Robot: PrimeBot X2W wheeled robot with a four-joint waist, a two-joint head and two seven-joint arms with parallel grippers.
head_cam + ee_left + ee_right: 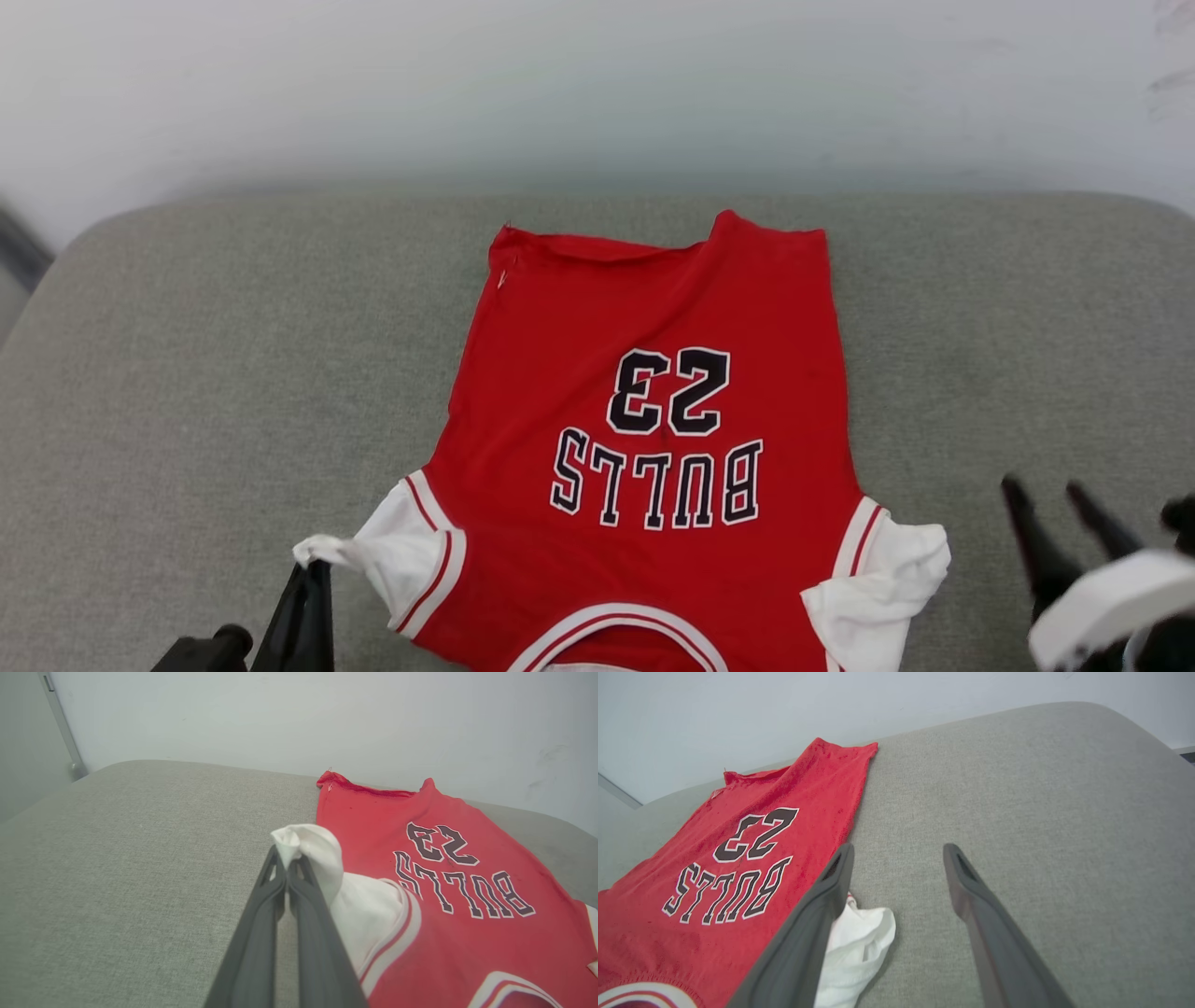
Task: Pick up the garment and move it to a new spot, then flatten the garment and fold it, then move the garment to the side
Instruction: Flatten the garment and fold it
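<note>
The garment was seen spread flat on the grey cushion, near its middle; its hem was turned towards the wall and its collar towards the near edge, so that the black number and lettering were read upside down in the head view; the far hem was slightly rumpled and folded over at one corner. The left gripper was found closed, its two fingers pressed together on the tip of one white sleeve; that sleeve was stretched out leftward from the red body and bunched at the fingertips. The right gripper was held wide open, with nothing gripped; bare cushion was seen in the gap between its fingers. The other sleeve was seen crumpled on the cushion, just beside the inner finger of the right gripper; whether it was touched by that finger could not be told. In the head view the right gripper was placed to the right of the garment, apart from the red body, its fingers pointed towards the wall.
</note>
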